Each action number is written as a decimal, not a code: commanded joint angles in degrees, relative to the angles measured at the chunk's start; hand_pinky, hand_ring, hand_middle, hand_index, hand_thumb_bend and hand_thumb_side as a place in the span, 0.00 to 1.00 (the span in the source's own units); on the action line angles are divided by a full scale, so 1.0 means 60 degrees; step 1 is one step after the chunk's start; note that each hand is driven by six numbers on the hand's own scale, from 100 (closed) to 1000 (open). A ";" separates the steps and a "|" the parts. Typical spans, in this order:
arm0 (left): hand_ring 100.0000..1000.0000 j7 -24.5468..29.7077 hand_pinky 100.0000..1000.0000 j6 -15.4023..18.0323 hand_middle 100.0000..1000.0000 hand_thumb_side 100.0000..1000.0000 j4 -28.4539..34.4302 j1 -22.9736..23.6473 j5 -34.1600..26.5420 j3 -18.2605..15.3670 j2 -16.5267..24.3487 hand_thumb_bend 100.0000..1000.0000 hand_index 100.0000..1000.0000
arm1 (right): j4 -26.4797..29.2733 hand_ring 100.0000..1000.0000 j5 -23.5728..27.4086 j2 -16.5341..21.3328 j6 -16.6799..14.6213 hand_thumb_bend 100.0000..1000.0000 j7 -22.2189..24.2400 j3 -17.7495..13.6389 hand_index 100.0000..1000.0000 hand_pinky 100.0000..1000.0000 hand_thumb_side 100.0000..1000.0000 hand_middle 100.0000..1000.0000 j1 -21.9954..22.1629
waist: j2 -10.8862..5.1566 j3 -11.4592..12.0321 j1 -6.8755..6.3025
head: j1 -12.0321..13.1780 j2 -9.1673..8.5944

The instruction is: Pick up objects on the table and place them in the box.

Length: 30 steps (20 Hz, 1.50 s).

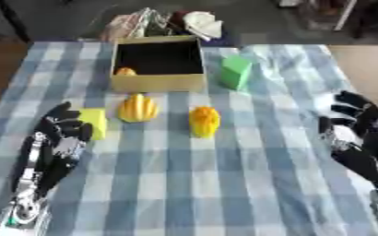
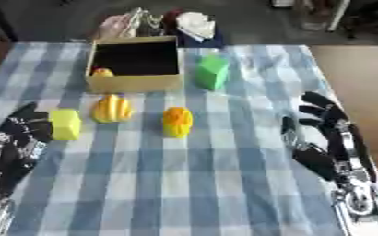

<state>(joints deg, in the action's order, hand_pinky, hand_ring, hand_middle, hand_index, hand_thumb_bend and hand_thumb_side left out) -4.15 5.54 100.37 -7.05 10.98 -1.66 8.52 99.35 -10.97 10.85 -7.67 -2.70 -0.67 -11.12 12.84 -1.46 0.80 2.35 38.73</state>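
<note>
Left arm: enters from the lower left corner, forearm angled up the blue-and-white checked cloth (image 1: 224, 184).
Left hand (image 1: 62, 131): lies at the left side of the table, fingers pointing away and curled over at the tips; they are close to the yellow block, but do not grasp it.
Right arm: enters from the lower right, forearm along the table's right edge.
Right hand (image 2: 325, 131): released, fingers spread and pointing away, holding nothing, well apart from every object.
Yellow block (image 2: 65, 124): on the cloth just right of the left hand's fingers.
Ribbed yellow-orange object (image 1: 138, 108): on the cloth, just in front of the box.
Orange-yellow object (image 1: 204, 121): right of the ribbed one, standing alone, mid-table.
Green block (image 1: 236, 71): just beside the box's right wall, tilted.
Box (image 1: 157, 83): cardboard, open-topped, far centre; a small orange item (image 1: 125, 71) lies in its near left corner.
</note>
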 commanded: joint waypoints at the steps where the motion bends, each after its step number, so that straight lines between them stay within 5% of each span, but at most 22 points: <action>1: 0.69 -0.0003 0.68 0.0027 0.70 0.56 0.0242 -0.0045 -0.0032 -0.0060 0.0027 0.48 0.88 | 0.0272 0.79 0.0050 0.0094 -0.0015 0.14 -0.0008 -0.0061 0.85 0.70 0.13 0.79 -0.0096 | -0.0182 0.0006 -0.0097 | -0.0027 -0.0121; 11: 0.68 0.0154 0.69 -0.0006 0.70 0.55 0.0425 -0.0170 0.0284 -0.0098 0.0559 0.48 0.88 | 0.0260 0.79 0.0061 0.0110 -0.0028 0.14 0.0031 -0.0058 0.86 0.71 0.13 0.80 -0.0098 | -0.0205 -0.0025 -0.0117 | -0.0060 -0.0158; 20: 0.70 0.2107 0.71 -0.0357 0.71 0.51 0.0983 -0.1097 0.2480 0.0144 0.3904 0.48 0.85 | 0.0211 0.79 0.0046 0.0182 -0.0028 0.14 0.0066 -0.0052 0.86 0.71 0.13 0.80 -0.0025 | -0.0295 -0.0102 -0.0267 | -0.0112 -0.0119; 30: 0.72 0.6245 0.76 0.0640 0.72 0.11 0.0595 -0.3099 0.3690 0.1363 0.6583 0.30 0.82 | 0.0161 0.79 0.0095 0.0235 -0.0057 0.14 0.0178 0.0014 0.86 0.71 0.14 0.79 0.0028 | -0.0378 -0.0282 -0.0381 | -0.0114 -0.0110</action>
<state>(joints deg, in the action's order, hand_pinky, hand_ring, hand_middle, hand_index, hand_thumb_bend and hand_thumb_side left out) 30.52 8.52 104.08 -24.66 32.53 5.98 44.55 99.33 -10.75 10.95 -7.91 -1.85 -0.62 -10.57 12.35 -3.16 -0.62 1.81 38.65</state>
